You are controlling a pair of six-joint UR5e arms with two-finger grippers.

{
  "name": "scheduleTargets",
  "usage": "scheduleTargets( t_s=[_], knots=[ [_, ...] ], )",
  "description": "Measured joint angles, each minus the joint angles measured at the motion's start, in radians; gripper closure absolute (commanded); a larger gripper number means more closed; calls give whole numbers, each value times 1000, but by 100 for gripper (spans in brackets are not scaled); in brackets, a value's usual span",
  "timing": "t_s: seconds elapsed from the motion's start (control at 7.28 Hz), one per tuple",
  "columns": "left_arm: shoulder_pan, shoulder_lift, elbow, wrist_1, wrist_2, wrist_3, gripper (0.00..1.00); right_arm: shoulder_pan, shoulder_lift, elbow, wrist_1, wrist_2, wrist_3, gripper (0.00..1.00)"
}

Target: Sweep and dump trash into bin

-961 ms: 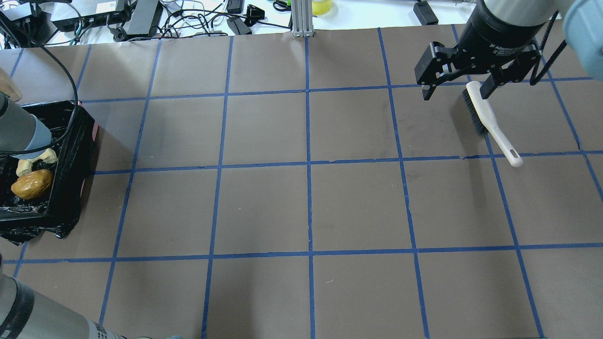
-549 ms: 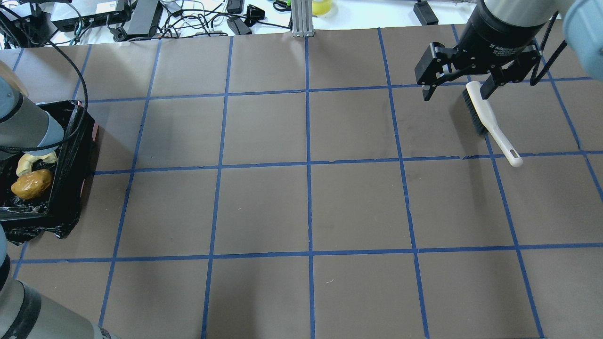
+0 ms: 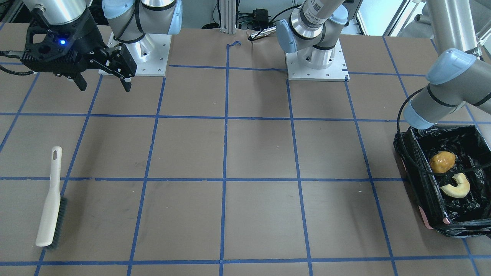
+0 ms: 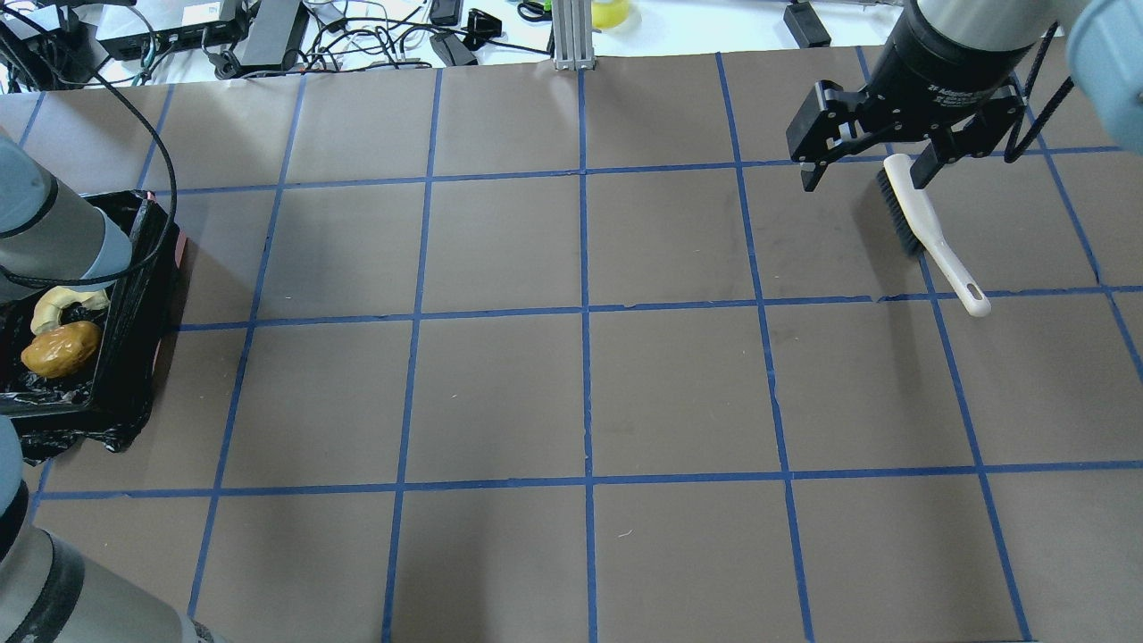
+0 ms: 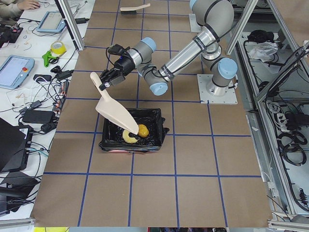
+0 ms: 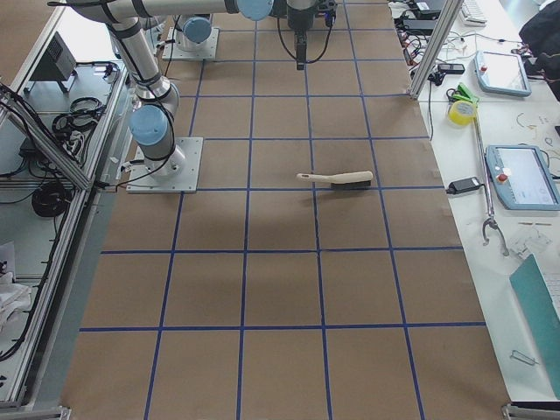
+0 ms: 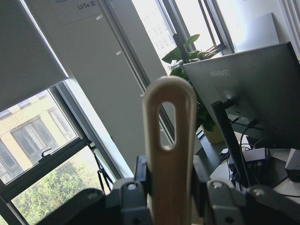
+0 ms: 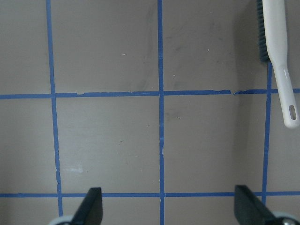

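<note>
Looking along the brown, blue-taped table (image 4: 500, 393), I see the bin (image 3: 416, 174) sitting at the end on the robot's left. It is a rectangular box lined with crinkled black plastic, with a pink corner peeping out low on its side. Inside it lie two pieces of trash, the golden-brown potato-like lump (image 3: 442, 161) and, just beside it, the pale curved rind slice (image 3: 456, 186). Whether the two touch I cannot tell. The left gripper (image 5: 107, 83) hangs in the air above and a little to one side of the bin, its jaws clamped on the handle of the beige dustpan (image 5: 115, 112). The wrist camera shows that handle, with its long hanging slot, pinched between the two fingers (image 7: 129, 199). The dustpan is tipped steeply, handle up and mouth down in the air above the bin, with its lip well above the rind slice. Well apart from all this, at the far opposite end of the table, the right gripper (image 4: 863, 180) hovers above the surface. Its jaws are spread wide and hold nothing. The beige hand brush (image 4: 920, 223) lies flat on the table near that gripper but clear of its fingers. Its dark bristles run along one edge, and its slotted handle end points toward the robot's side of the table.
</note>
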Motion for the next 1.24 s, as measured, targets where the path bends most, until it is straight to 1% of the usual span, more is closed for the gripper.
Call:
scheduleTargets(
  t_s=[0.41,0.69,1.24],
  knots=[
    [-9,-13,-16,84,-6,78,100,0,0,0,0,0,0,0],
    [-11,-24,-42,143,-2,99,100,0,0,0,0,0,0,0],
    [-14,-39,-47,223,-6,117,100,0,0,0,0,0,0,0]
  ],
)
